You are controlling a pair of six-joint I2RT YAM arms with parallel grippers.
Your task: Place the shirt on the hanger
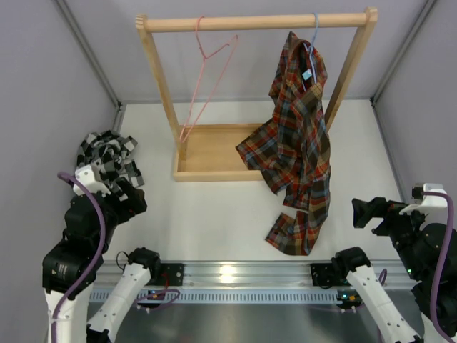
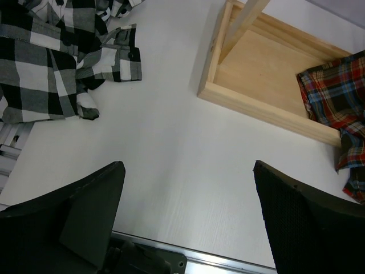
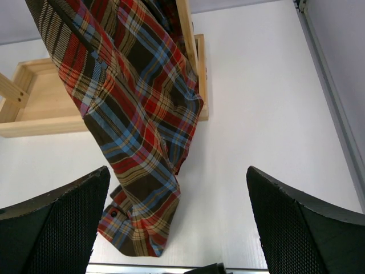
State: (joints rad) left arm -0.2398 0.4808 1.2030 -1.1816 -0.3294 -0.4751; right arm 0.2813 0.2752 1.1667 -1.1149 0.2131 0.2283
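The shirt (image 1: 107, 161) is lying crumpled on the surface (image 1: 214, 207) by the left arm (image 1: 78, 243), well apart from the hanger (image 1: 211, 78). Both arms' jaws are standing open, empty. The left should be seeking the collar.

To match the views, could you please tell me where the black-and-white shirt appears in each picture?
Top external: the shirt lies crumpled at the far left.
Left wrist: the shirt fills the top-left corner.
Right wrist: not in view.
Shared landmark: the wooden rack base.
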